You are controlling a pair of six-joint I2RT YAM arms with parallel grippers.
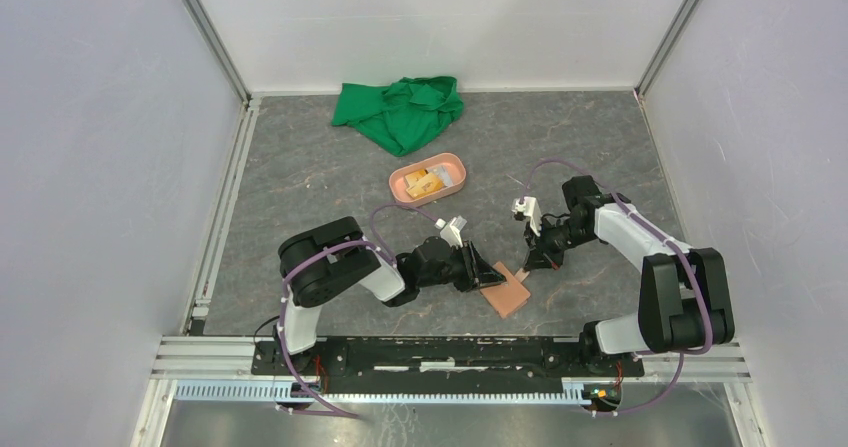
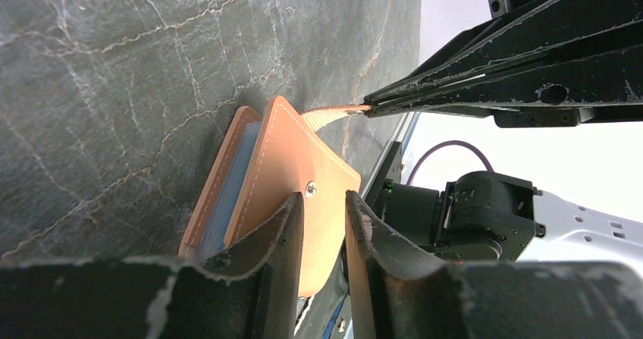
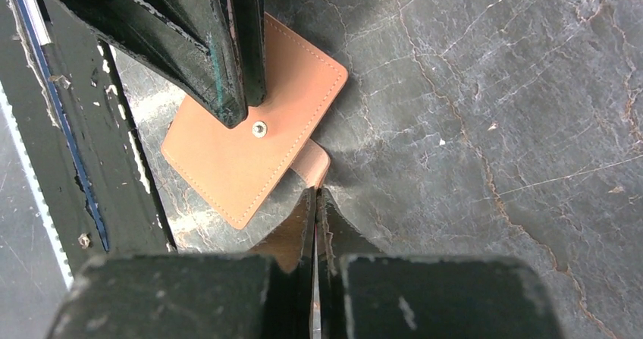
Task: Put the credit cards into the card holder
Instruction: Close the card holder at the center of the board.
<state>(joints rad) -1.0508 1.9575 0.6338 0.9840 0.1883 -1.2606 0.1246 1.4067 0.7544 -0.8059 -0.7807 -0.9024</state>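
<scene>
The card holder is a tan wallet lying on the dark tabletop near the front edge, snap side up. In the left wrist view a light blue credit card shows as a strip between the card holder's layers. My left gripper stands over the wallet beside the snap, fingers a little apart with nothing pinched between them. My right gripper is shut on the wallet's short closing tab, pulling it out sideways. From above, the left gripper and right gripper meet at the wallet.
A salmon-pink oval tray with small yellowish items sits behind the arms. A crumpled green cloth lies at the back. The metal front rail runs just below the wallet. White walls enclose the table on three sides.
</scene>
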